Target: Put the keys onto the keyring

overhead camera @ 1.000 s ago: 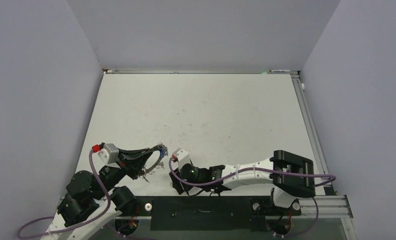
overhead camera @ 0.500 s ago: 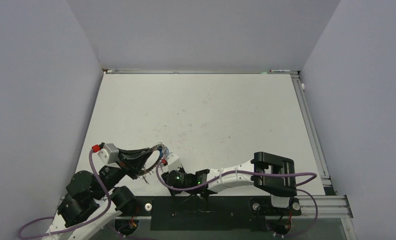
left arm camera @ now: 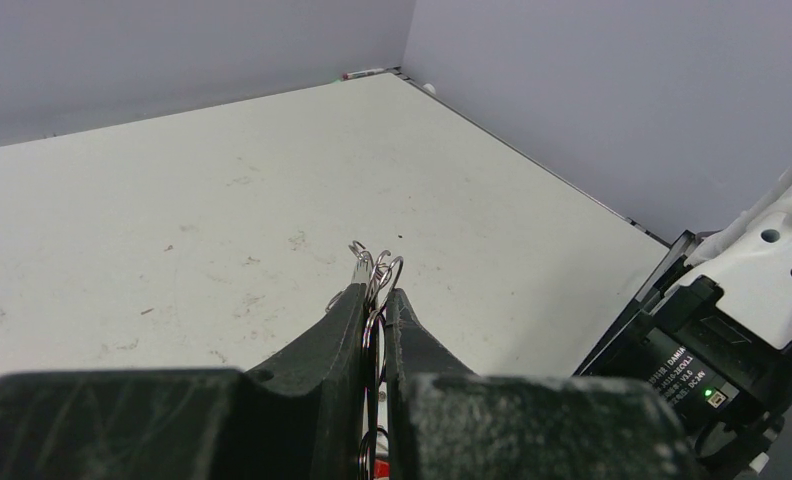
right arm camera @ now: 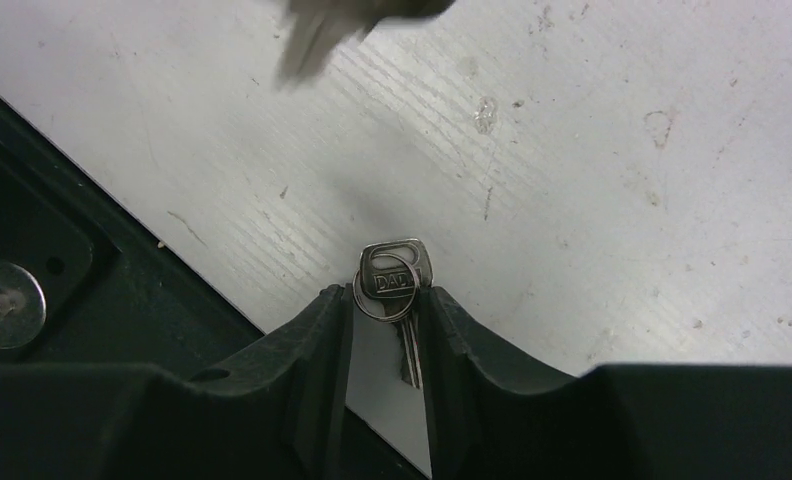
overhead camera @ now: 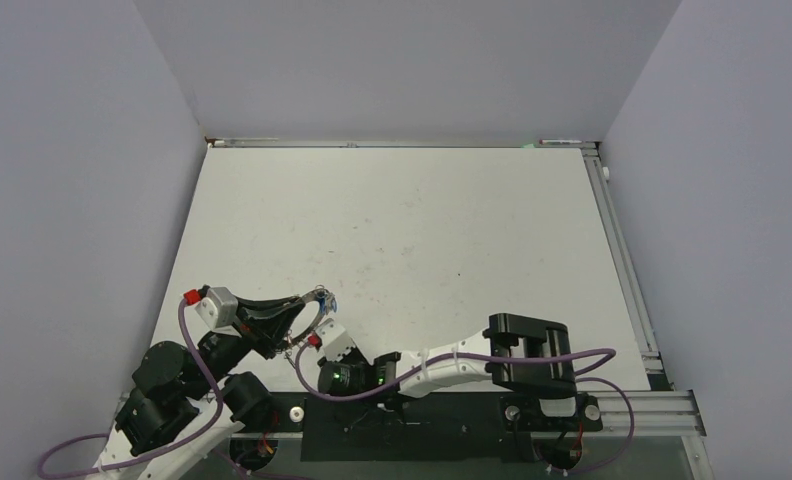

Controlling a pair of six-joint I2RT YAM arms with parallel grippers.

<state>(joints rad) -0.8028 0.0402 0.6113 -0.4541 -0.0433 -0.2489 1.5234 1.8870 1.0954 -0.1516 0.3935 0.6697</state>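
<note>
Silver key (right arm camera: 393, 272): between tips of right gripper (right arm camera: 387, 300). Head and small split ring (right arm camera: 380, 298) just past tips, blade running back toward palm. Pads closing from both sides for narrow pinch, probably to leave ring end free for hooking. Table (right arm camera: 592, 150) close beneath tips.
Keyring (left arm camera: 376, 266): clamped edgewise in closed left gripper (left arm camera: 375, 292). Loops stand proud of tips, likely offered to right gripper just beside.

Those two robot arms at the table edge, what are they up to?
They are getting a key onto a ring. The left gripper is shut on the keyring, holding it on edge. The right gripper, low over the table near its front edge, has its fingers on either side of a silver key; whether it grips it is unclear.
</note>
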